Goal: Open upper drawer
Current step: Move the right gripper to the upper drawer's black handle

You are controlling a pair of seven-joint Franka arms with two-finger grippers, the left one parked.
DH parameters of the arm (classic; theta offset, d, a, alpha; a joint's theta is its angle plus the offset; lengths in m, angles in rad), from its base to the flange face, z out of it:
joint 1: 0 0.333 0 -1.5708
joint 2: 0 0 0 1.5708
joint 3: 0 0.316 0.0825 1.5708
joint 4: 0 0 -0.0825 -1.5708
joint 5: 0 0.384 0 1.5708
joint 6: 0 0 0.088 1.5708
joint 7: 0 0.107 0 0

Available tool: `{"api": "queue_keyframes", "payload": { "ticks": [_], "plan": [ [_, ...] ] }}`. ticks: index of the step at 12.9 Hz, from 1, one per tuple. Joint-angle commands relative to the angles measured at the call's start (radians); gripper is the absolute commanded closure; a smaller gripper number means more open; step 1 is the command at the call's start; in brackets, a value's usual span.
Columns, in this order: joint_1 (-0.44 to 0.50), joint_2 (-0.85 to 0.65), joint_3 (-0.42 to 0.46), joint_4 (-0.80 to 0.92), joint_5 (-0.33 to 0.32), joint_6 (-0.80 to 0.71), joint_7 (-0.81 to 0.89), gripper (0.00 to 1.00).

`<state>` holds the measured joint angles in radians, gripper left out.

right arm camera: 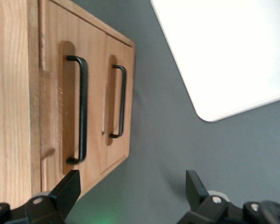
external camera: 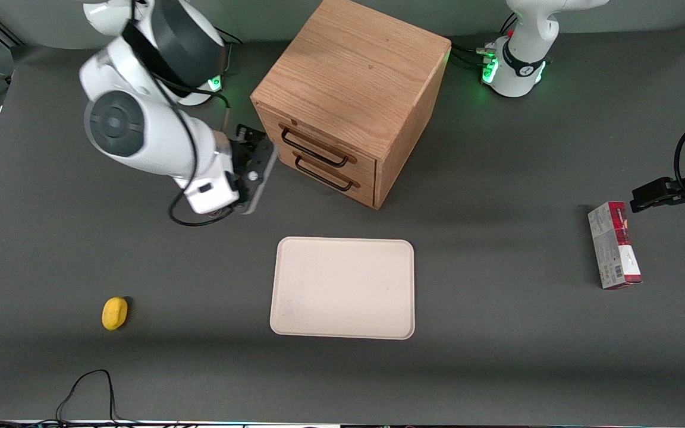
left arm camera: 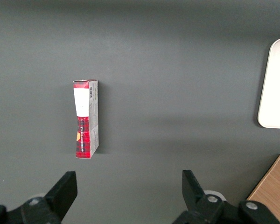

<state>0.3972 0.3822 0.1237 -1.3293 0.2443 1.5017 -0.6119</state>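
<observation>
The oak cabinet (external camera: 348, 89) stands at the back middle of the table. Its upper drawer (external camera: 324, 145) is closed, with a long black bar handle (external camera: 314, 150). The matching lower drawer (external camera: 330, 174) with its own black handle is closed beneath it. My gripper (external camera: 257, 156) hovers beside the cabinet's front, toward the working arm's end, close to the upper handle but apart from it. It is open and empty. In the right wrist view the upper handle (right arm camera: 82, 109) and lower handle (right arm camera: 122, 100) show ahead of the open gripper (right arm camera: 130, 189).
A cream tray (external camera: 342, 288) lies on the grey table in front of the cabinet, nearer the front camera. A yellow object (external camera: 115, 313) lies toward the working arm's end. A red-and-white box (external camera: 613, 245) lies toward the parked arm's end.
</observation>
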Motion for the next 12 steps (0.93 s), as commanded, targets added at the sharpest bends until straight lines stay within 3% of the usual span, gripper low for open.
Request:
{"api": "queue_keyframes", "payload": {
  "ticks": [1,12],
  "plan": [
    [-0.006,0.098,0.042,0.064,0.07,-0.034,-0.031,0.0],
    [0.06,0.162,0.045,0.023,0.099,-0.011,0.047,0.0]
  ]
}}
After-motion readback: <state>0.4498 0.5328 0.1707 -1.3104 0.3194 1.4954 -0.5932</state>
